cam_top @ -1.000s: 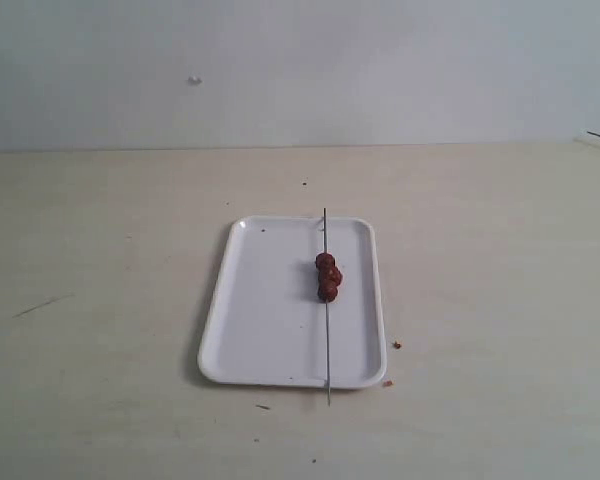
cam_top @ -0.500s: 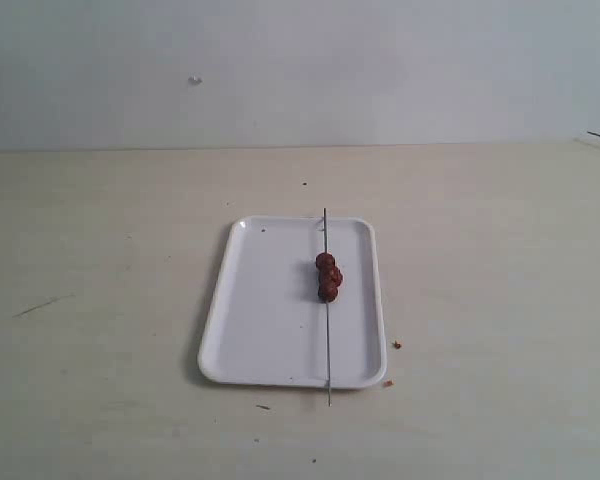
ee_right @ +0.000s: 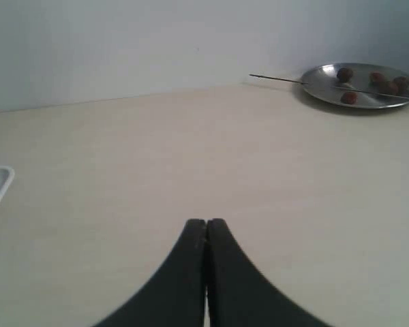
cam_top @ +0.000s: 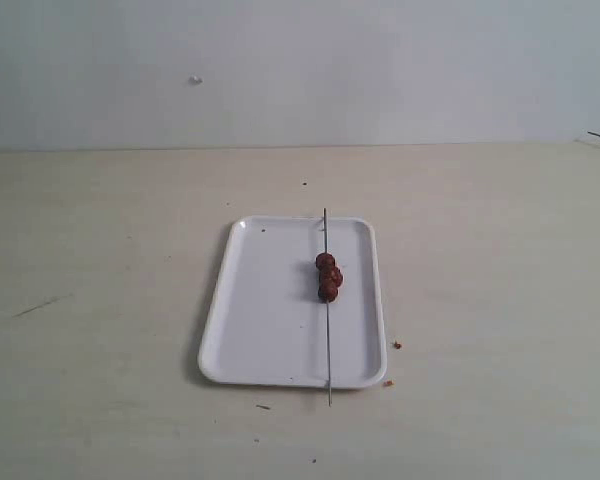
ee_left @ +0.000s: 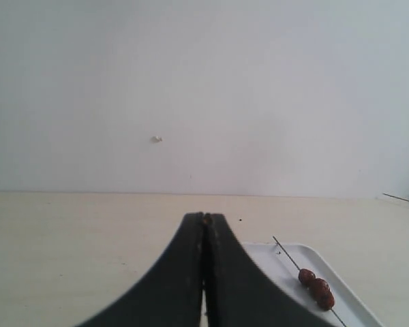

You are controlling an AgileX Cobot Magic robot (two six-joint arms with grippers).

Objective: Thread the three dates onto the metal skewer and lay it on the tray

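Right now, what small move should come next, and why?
Probably none: I would leave both arms where they are. The dates sit threaded on the skewer, which lies along the tray with its ends past the rims. The left gripper and right gripper are shut, empty and clear.

Jaws pressed together; three dates (ee_left: 316, 288) threaded on skewer (ee_left: 286, 251) lying on tray (ee_left: 279, 276).
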